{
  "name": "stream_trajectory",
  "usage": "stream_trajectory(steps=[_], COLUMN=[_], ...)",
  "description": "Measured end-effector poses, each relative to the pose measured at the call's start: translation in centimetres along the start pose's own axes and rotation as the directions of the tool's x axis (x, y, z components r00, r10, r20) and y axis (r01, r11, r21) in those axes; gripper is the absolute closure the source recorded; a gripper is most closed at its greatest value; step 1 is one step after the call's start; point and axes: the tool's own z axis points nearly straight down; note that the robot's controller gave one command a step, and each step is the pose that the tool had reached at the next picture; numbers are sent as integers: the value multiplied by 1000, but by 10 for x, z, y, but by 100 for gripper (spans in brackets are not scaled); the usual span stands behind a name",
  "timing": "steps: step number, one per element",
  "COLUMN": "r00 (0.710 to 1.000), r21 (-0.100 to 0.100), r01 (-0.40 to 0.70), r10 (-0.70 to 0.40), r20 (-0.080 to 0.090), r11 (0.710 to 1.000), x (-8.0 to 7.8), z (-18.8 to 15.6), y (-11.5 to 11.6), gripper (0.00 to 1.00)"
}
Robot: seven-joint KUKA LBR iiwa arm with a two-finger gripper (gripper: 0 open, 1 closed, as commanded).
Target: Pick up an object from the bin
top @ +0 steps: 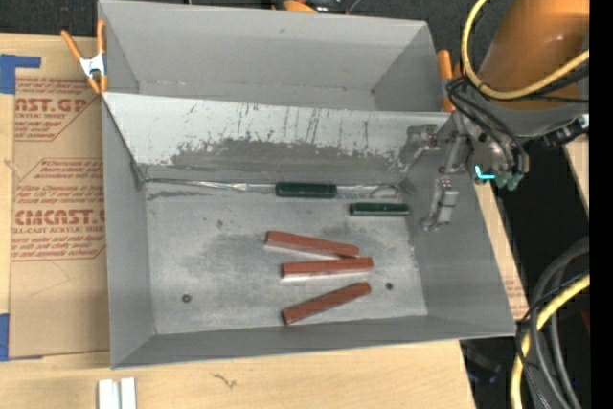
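Dark green stick [378,209] lies just left of the spread fingers [443,202].

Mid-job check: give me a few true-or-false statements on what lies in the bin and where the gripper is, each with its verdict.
1. Three reddish-brown sticks lie close together on the floor of the bin. True.
2. The gripper is lifting one of the reddish-brown sticks. False: all three lie on the floor, to the left of the gripper and apart from it.
3. The gripper is at the bin's right side, close to the short dark green stick. True.
4. The long dark green stick lies nearer the camera than the reddish-brown sticks. False: it lies behind them, by the back wall.
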Motion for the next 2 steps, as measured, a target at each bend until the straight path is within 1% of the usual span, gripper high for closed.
stream_trajectory(steps=[1,2], r00=[999,1000], r21=[-2,-1], r01=[-52,-14], r10=[52,14], r20=[-2,-4], r11=[999,1000], x=[19,63], z=[90,170], y=[46,85], gripper=[0,0])
